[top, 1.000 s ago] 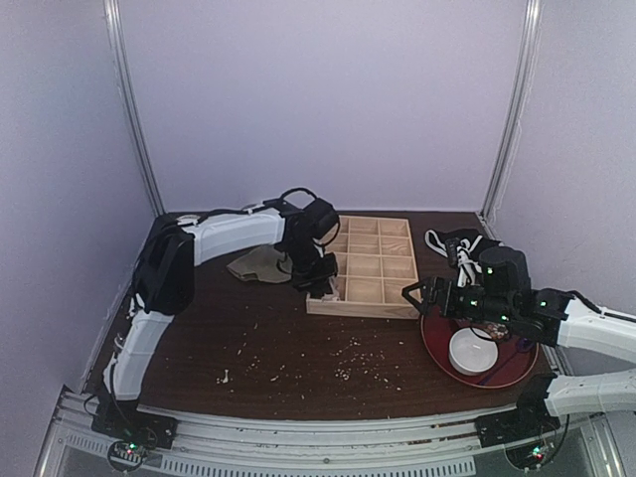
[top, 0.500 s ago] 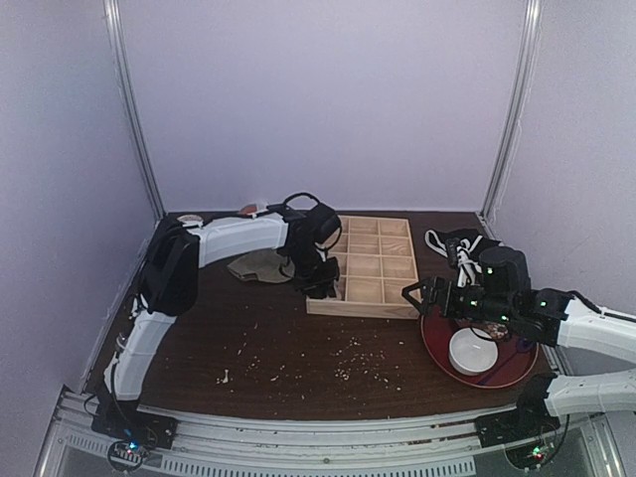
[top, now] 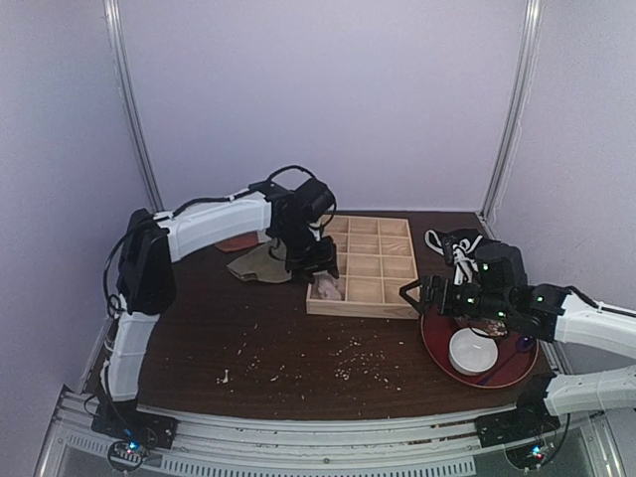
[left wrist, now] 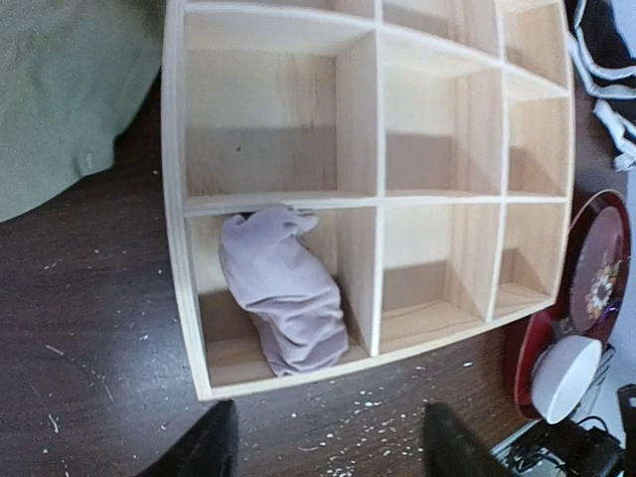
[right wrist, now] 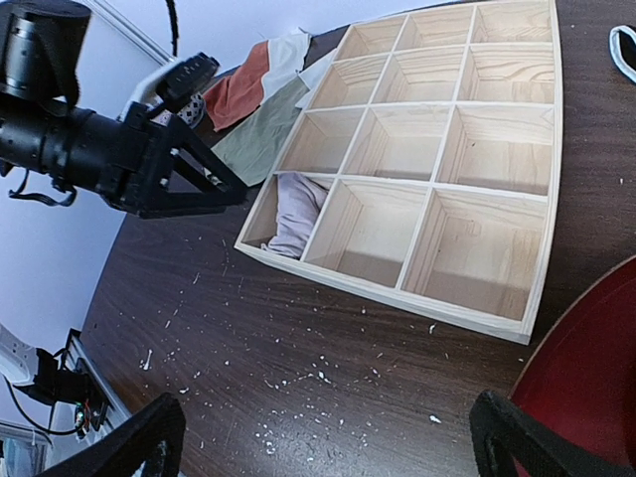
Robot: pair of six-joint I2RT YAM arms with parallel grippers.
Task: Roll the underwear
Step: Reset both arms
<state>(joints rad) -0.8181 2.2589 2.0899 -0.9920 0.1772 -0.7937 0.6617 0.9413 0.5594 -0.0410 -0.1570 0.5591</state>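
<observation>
Left wrist view: we see the dusty mauve-pink soft fabric underwear (left wrist: pixel 283 288) bundled into a loose roll. It lies slantwise in the near-left corner compartment of the pale wooden grid box (left wrist: pixel 376 129), and its far end touches the divider behind it. The other compartments we can see hold nothing.

The left tool (left wrist: pixel 333 447) hangs above the box's near edge. Its two dark fingers stand apart with nothing between them, clear of the garment.

Left of the box, a crumpled olive-green cloth (left wrist: pixel 70 89) rests on the dark brown wooden counter (left wrist: pixel 79 328), which is speckled with pale crumbs. From the right wrist view, an orange-red and white cloth (right wrist: pixel 248 79) lies just beyond the green one.

The right tool (right wrist: pixel 328 417) is spread wide and holds nothing. In the top view it sits near the box's near-right corner, beside a round red lacquer tray (left wrist: pixel 596 278) carrying a white bowl (left wrist: pixel 564 378).
</observation>
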